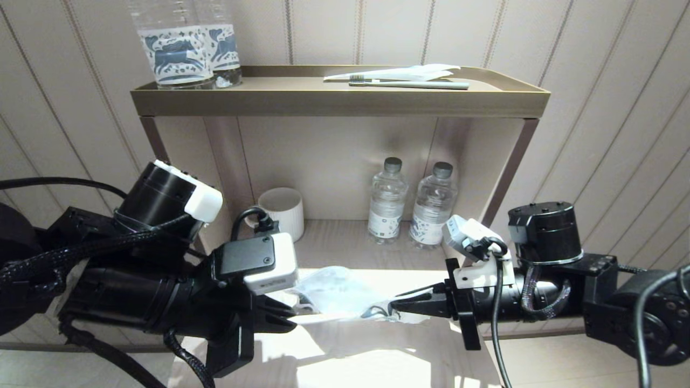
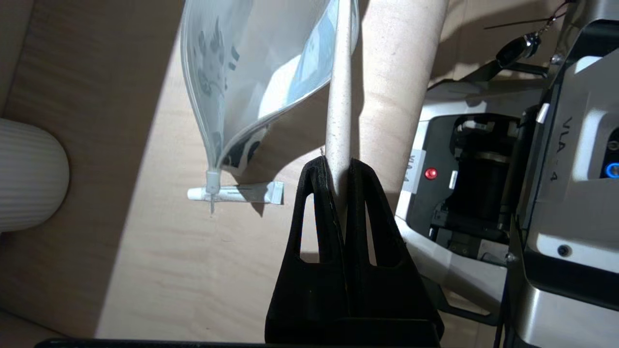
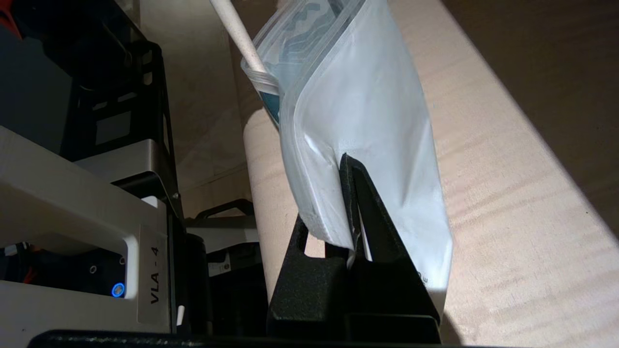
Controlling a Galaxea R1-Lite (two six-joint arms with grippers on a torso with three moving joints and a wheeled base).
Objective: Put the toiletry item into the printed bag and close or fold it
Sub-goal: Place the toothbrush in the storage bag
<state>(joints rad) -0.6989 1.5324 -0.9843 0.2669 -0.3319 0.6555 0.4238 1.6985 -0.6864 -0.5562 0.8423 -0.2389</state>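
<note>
1. head view: low in the frame, the left gripper [image 1: 285,318] and the right gripper [image 1: 401,306] face each other over the sunlit lower shelf [image 1: 345,248], with the printed bag [image 1: 337,293] slung between them at centre. behind it there is open shelf up to a white ribbed cup [image 1: 281,211] at centre left and two small water bottles [image 1: 412,202] at centre right; their labels are too small to read. on the raised-edge top tray [image 1: 339,97], two horse-label bottles [image 1: 188,46] stand at upper left, and a second toothbrush [image 1: 409,83] lies beside a white packet [image 1: 401,73] at upper right.

2. left wrist view: the left gripper [image 2: 337,164], at lower centre, has its fingers pinched tight on the pale handle of a toothbrush [image 2: 338,92] that runs up to the top edge. the printed bag [image 2: 242,72] hangs at upper centre with its mouth gaping, and its zip slider [image 2: 213,181] is at its lower corner. a small white tube [image 2: 237,193] lies on the wood near it. "vla - 4" reads on the robot body at right.

3. right wrist view: the right gripper [image 3: 350,212], at lower centre, is clamped on the corner of the bag's [image 3: 367,121] mouth rim. the toothbrush handle [image 3: 234,34] enters the bag's mouth at the top. the shelf's front edge runs diagonally, with bare wood to the right. "vla - 4" shows at lower left.
</note>
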